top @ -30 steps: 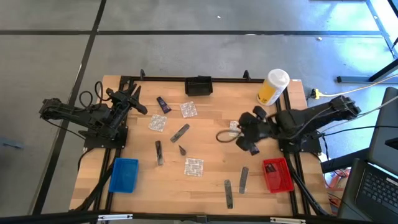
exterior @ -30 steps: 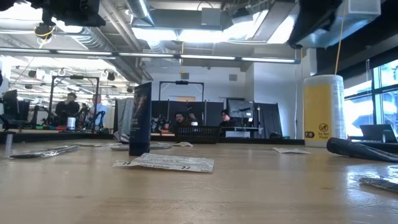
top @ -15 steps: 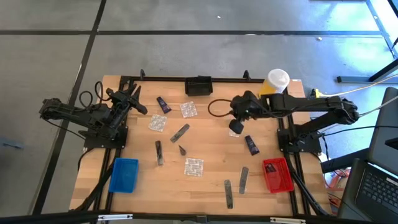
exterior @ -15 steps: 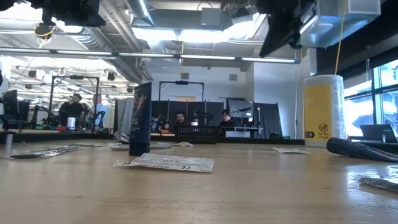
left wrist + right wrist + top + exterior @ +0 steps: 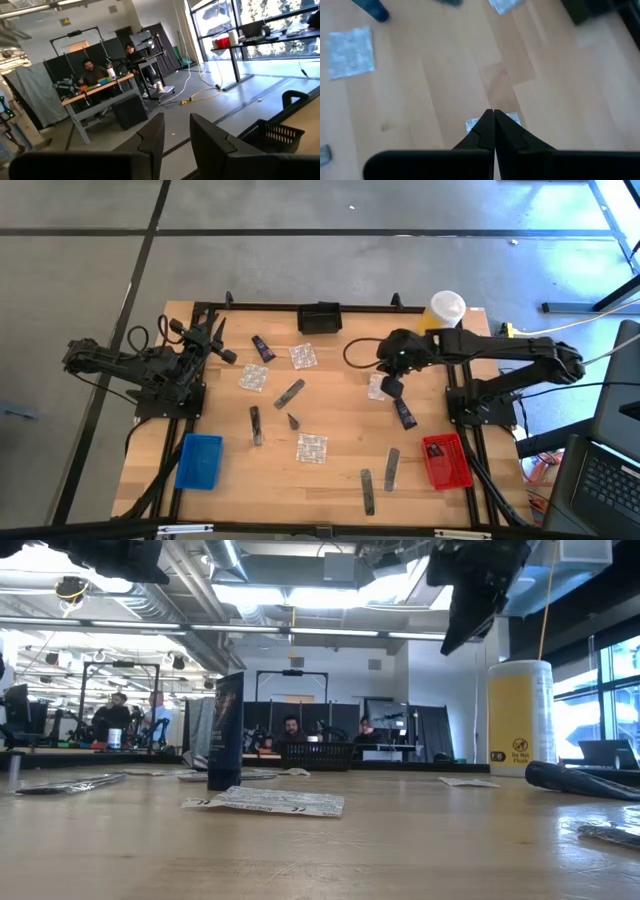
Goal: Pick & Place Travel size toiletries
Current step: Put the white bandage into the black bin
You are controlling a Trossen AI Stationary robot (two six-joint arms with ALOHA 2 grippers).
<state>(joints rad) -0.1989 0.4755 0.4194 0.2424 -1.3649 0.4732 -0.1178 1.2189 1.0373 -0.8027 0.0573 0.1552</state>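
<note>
Right hand, fingers pressed together and empty, hangs directly above a square silvery foil sachet on the table; its fingers hide most of the sachet. Just beside it lies a short dark tube.

We are in a robotics lab or open workshop hall; a wooden table in a black frame stands on a bare concrete floor; exposed ducts and strip lights run overhead; beyond it people sit at benches before dark curtain screens; cables trail across the floor; tall windows line one side.
</note>
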